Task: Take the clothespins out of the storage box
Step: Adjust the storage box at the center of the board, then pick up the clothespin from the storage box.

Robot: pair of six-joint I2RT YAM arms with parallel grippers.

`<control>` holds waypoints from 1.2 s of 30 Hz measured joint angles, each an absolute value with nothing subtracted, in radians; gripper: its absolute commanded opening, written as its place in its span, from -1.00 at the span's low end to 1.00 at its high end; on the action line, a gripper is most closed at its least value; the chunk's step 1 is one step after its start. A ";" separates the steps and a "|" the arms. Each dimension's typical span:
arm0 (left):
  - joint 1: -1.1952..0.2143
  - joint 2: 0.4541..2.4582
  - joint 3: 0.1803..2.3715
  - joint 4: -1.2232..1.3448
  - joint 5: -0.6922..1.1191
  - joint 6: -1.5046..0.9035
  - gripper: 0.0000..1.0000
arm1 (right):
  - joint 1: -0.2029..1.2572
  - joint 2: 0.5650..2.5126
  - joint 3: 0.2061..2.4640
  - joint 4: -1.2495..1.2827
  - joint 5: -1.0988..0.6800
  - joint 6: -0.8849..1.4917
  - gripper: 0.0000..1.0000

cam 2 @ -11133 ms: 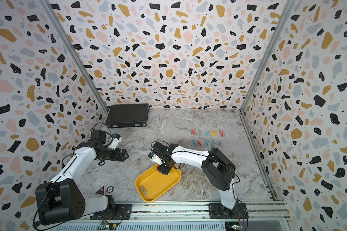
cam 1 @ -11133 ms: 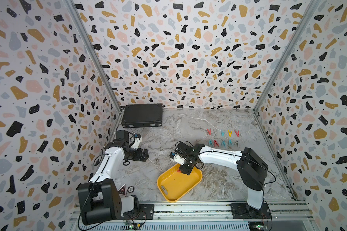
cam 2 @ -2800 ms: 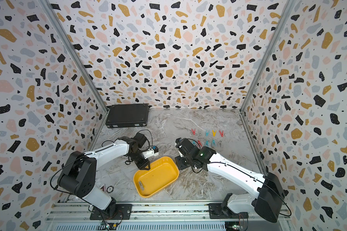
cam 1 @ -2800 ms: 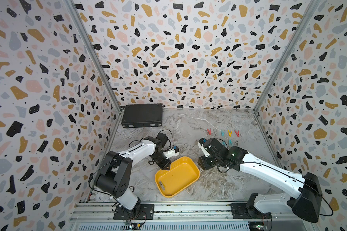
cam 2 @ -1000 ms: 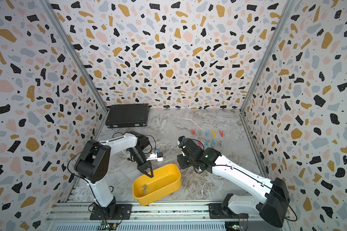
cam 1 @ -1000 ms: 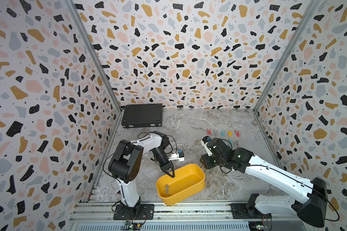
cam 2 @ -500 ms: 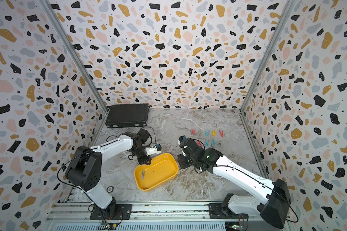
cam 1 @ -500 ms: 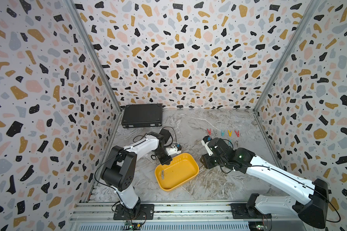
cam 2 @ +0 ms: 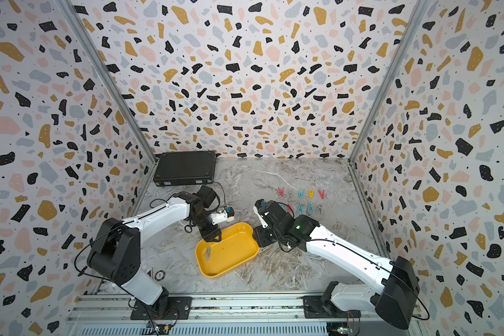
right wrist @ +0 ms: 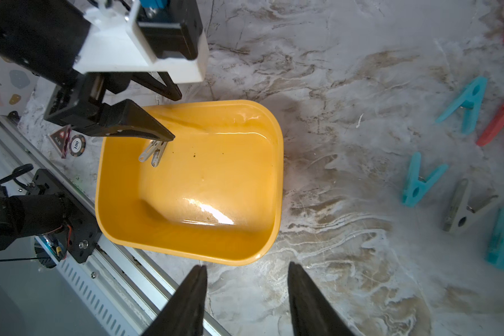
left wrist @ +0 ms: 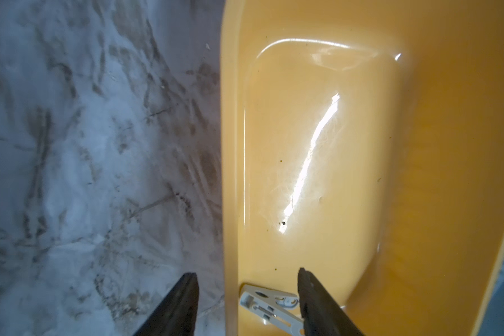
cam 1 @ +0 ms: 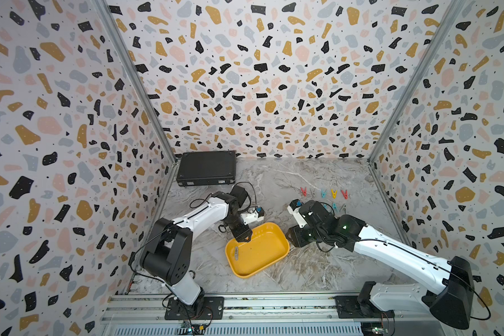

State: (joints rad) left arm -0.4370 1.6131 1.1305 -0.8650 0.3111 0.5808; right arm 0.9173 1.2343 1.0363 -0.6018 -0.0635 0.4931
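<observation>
Left gripper (left wrist: 246,272) spread astride the far-left rim of the yellow storage box (right wrist: 186,186), pale grey clothespin (right wrist: 153,152) inside half hidden by its finger (right wrist: 146,128), right gripper (right wrist: 246,264) spread, empty, tabletop clothespins (cam 1: 333,193) partly behind right arm (cam 1: 390,253)

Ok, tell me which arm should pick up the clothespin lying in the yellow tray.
Left. The left gripper stands open astride the rim of the storage box, one finger inside, right beside the pale grey clothespin. The right gripper is open too, but sits outside the opposite wall.
</observation>
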 measured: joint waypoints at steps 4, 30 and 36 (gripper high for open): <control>-0.380 1.551 1.198 -0.898 0.328 0.571 0.40 | 0.945 1.251 1.044 -0.598 -0.069 0.479 0.02; 0.196 1.286 0.911 -0.850 0.205 0.303 1.00 | 1.187 1.896 1.481 -0.491 -0.213 0.250 0.14; 0.197 1.252 0.909 -0.792 0.117 0.252 1.00 | 1.187 2.001 1.560 -0.485 -0.190 0.301 0.10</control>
State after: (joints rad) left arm 0.1967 1.2522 0.9089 -0.7918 0.1169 0.2520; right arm 1.1866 2.0010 1.5600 -0.4847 -0.1902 0.3012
